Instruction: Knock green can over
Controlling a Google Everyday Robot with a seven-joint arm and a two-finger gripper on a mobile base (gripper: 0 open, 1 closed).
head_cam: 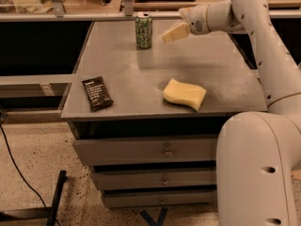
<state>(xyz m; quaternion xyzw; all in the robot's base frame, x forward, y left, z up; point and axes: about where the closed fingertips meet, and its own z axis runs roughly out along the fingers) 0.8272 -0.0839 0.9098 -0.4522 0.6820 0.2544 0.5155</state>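
Observation:
The green can (144, 30), light green with whitish print and a silver top, stands upright near the back edge of the grey table (141, 86). My gripper (170, 36) hangs just right of the can, at about its mid height, with a small gap between them. Its cream-coloured fingers (176, 32) point left towards the can. The white arm reaches in from the right side.
A yellow sponge (184, 93) lies on the table's front right part. A black snack bar wrapper (97, 93) lies near the front left edge. Drawers (164, 150) sit under the tabletop. A rail and shelves run behind the table. A black cable lies on the floor at left.

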